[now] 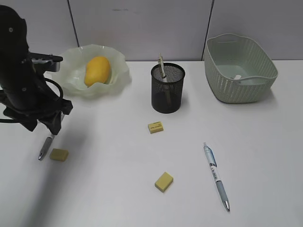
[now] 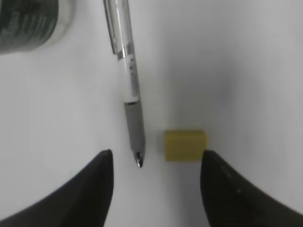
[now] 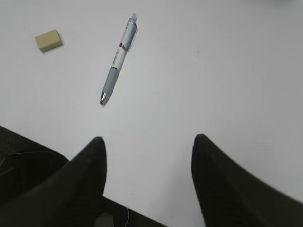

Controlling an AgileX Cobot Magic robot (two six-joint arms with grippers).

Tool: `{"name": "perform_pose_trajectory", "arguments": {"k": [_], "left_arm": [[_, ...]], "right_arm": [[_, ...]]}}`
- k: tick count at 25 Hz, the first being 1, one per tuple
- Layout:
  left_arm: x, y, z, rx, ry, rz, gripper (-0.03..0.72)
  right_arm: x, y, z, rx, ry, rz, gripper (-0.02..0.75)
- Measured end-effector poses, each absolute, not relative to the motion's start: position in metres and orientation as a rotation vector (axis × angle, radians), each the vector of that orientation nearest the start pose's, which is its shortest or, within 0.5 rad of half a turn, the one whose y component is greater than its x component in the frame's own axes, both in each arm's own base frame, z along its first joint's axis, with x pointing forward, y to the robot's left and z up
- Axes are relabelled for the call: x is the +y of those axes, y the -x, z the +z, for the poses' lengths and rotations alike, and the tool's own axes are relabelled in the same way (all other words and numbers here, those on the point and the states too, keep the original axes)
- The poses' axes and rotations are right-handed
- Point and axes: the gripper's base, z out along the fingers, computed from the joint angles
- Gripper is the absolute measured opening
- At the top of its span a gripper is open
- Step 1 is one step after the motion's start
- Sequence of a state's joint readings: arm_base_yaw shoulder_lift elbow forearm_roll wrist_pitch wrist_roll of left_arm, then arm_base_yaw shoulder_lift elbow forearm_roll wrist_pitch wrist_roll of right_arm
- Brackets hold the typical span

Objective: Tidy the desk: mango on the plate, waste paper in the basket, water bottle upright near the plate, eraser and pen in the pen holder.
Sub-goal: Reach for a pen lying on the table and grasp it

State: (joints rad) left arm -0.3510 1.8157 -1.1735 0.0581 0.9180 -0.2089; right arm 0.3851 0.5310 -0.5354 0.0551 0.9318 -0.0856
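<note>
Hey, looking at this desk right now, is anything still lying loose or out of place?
Yes. Three small yellow rectangular erasers and two pens, a clear grey-grip one by the left tool and a blue-and-white one, lie loose on the white desk instead of in the black mesh pen holder.
</note>
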Motion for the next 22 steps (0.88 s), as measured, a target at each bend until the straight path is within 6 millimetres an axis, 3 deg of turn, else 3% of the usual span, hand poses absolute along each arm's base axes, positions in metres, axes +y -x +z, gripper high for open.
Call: {"name": "perform_pose_trajectory", "arguments": {"k": [7,13,22], "left_arm": [[-0.117,-0.342,0.172,3.03,-0.265,0.034,0.442],[-0.11,-0.351,0.155,3.089,-0.324,0.063,0.426],[-0.107,-0.367,0.146,3.102,-0.334,0.073,0.407]], "right_arm": [[0.035,-0.077,0.276,2.356,0.545,0.206,0.459],[0.035,-0.077,0.276,2.356,0.545,0.206,0.459],[0.035,-0.077,0.277,2.355,0.545,0.206,0.459]]}}
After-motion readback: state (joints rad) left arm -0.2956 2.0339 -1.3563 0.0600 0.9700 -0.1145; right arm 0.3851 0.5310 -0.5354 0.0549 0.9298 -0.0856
